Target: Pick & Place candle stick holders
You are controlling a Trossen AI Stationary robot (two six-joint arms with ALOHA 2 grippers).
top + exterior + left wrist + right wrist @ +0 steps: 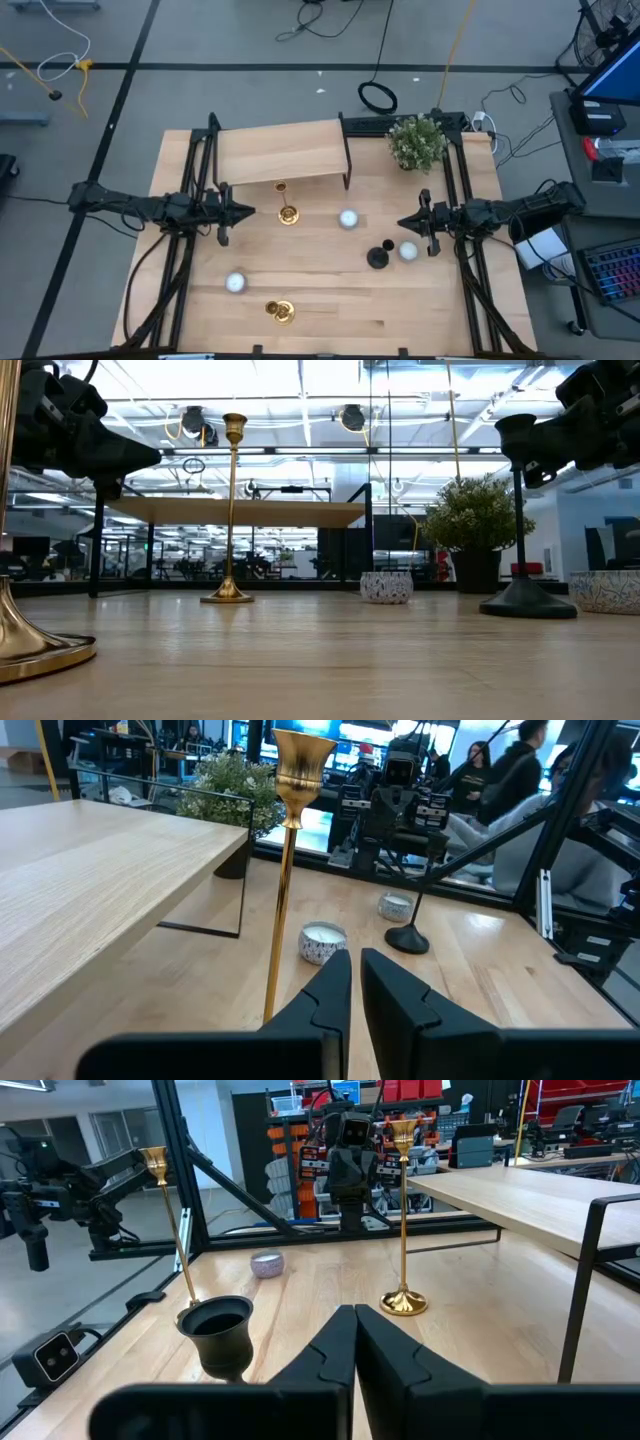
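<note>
My left gripper (248,211) fingers nearly pressed together, empty, aimed at nearest gold holder (287,213) for pickup. My right gripper (402,224) pressed together beside black holder (377,257); second gold holder (279,311) near edge.

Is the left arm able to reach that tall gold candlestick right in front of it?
Probably yes: the gold candle stick holder stands just ahead of the left gripper, nothing between them, though the fingers look nearly shut.

Robotics lab (floor cables (330,15), monitors (610,75))
</note>
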